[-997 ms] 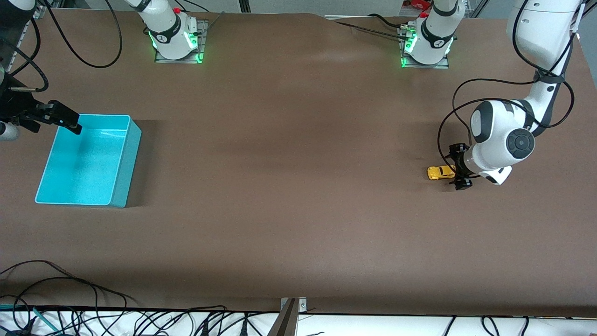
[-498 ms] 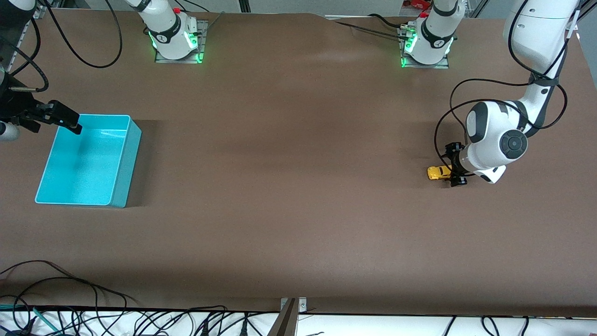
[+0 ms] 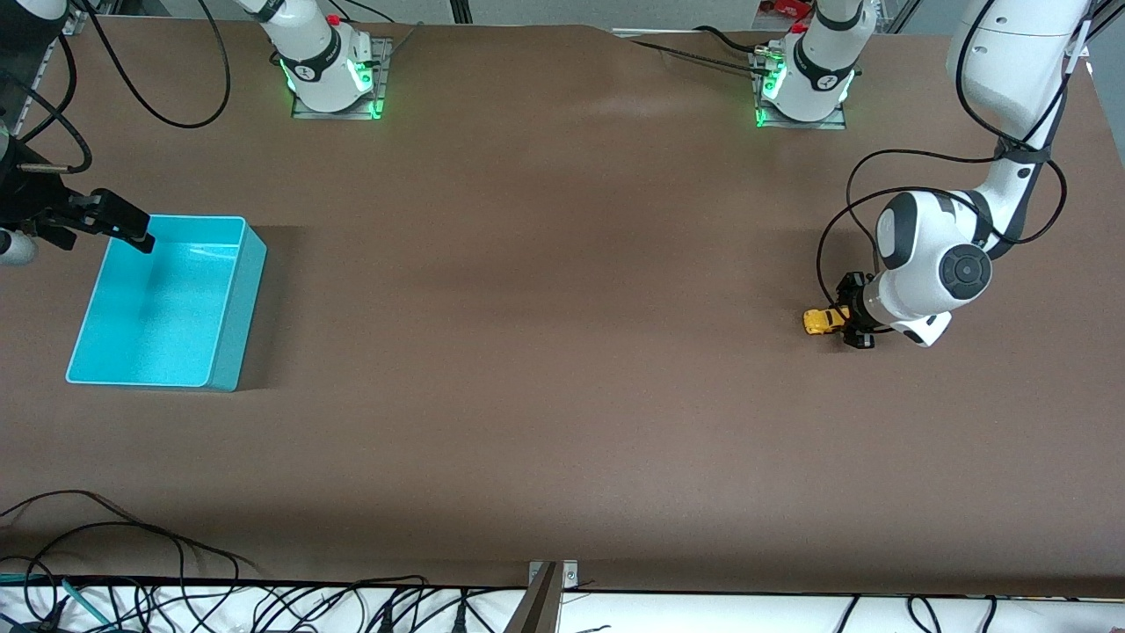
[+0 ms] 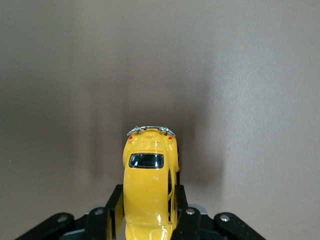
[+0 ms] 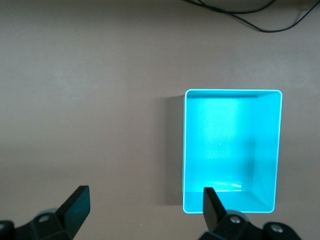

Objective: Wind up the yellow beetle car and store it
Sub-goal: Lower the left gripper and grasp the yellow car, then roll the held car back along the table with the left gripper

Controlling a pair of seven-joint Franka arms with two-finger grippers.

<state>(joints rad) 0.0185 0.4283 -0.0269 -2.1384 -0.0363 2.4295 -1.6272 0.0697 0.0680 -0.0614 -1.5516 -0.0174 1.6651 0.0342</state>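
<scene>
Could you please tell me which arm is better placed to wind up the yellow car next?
The left. Its claw is shut on the yellow beetle car, which sits on the table. The right claw waits open over the turquoise bin's edge.

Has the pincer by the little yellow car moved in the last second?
Yes. The left pincer slid slightly toward the bin end of the table, along the car, and shut on it.
</scene>
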